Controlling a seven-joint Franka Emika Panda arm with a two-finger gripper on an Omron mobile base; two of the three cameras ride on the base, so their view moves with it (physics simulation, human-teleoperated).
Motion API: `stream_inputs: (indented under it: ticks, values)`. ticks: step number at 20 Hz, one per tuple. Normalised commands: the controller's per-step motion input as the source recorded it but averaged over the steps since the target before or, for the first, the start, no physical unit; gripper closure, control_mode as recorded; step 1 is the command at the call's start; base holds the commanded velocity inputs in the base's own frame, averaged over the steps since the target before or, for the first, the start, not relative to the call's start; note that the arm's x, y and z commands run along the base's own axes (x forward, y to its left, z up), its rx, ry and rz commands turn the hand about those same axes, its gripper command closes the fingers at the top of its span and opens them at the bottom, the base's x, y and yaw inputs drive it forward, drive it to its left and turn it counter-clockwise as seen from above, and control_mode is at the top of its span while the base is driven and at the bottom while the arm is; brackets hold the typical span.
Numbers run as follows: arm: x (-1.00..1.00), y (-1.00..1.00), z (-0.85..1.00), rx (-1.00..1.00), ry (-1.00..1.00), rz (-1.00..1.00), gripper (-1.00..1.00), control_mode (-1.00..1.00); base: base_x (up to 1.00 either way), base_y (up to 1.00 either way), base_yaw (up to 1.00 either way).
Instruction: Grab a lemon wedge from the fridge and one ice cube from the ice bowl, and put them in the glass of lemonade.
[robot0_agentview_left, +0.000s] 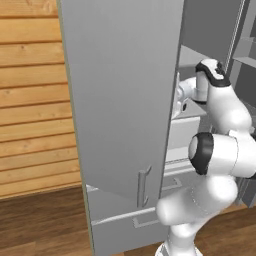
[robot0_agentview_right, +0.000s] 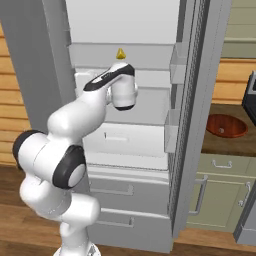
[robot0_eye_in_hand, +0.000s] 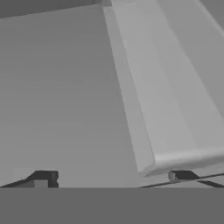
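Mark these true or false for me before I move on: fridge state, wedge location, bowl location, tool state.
1. The fridge stands open. True.
2. The lemon wedge is already in the tool. False: it sits on an upper fridge shelf, above the arm's wrist.
3. The ice bowl sits on the counter right of the fridge. True.
4. The tool is shut. False: its tips stand wide apart, holding nothing.

text: none readable | labels: none | signs: none
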Motion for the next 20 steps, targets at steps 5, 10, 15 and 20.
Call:
stream_inputs:
  ticks: [5,10,15,20]
  values:
    - [-0.57,0.89,0.35,-0.02,-0.13,0.05,-1.00,-1.00,0.00,0.00,0.00]
    - [-0.81,0.72,0.35,0.00,-0.18,0.00,-1.00,-1.00,0.00,0.00,0.00]
    - [-0.72,0.86,0.30,-0.01,-0.20,0.00,-1.00,-1.00,0.00,0.00,0.00]
    - [-0.25,0.86,0.20,-0.02,-0.23,-0.05,-1.00,-1.00,0.00,0.00,0.00]
